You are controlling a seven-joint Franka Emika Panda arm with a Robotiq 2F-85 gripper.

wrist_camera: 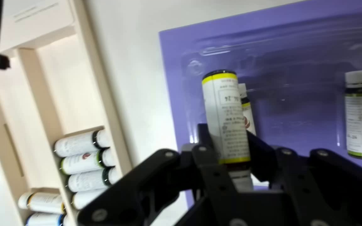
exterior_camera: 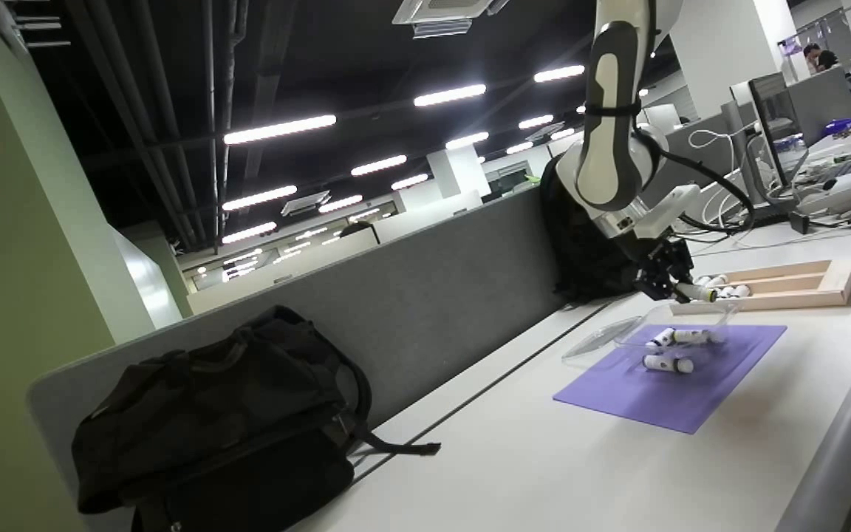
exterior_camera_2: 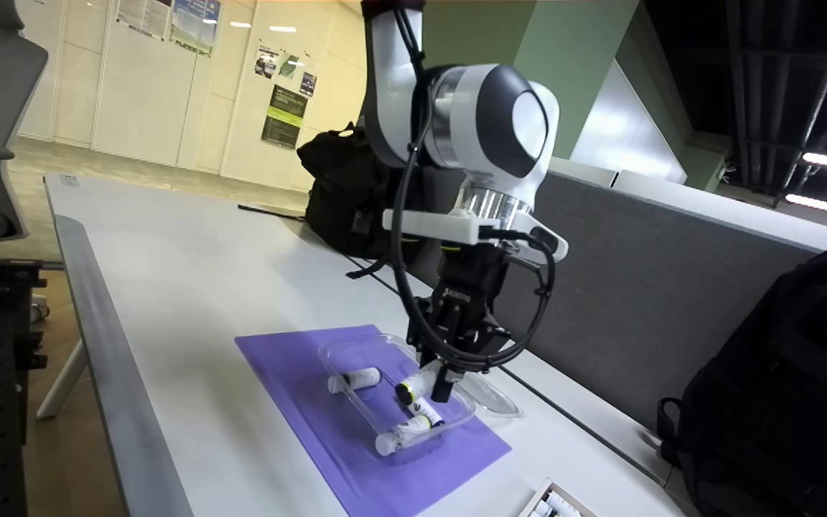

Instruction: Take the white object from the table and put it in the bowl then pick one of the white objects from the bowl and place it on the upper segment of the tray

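Hanging over the clear plastic rectangular container (wrist_camera: 287,119) that serves as our bowl, the white-labelled cylindrical bottle with yellow bands (wrist_camera: 225,116) sits in the black two-fingered claw (wrist_camera: 229,141), which is clamped across its width. We see its long axis run up the wrist view between the fingers, dark base ahead, white cap behind; how far it tips from level we cannot tell, since both exterior views lean. The light-wood compartmented tray (wrist_camera: 97,83) lies off to the left in the wrist view, apart from the container, with its row of white-labelled bottles (wrist_camera: 86,181) roughly crosswise to ours. We cannot tell whether our bottle is bound into the container or out of it; if the tray comes next, we judge that the wrist must turn to match that row. Only a single white robot arm (exterior_camera: 610,74) is here. Under the container spreads a flat purple mat (exterior_camera_2: 277,352) on the smooth white tabletop (exterior_camera: 544,473). Around it we find a grey fabric partition (exterior_camera: 455,273), a slumped black backpack (exterior_camera: 233,421) and strip lights (exterior_camera: 280,128)
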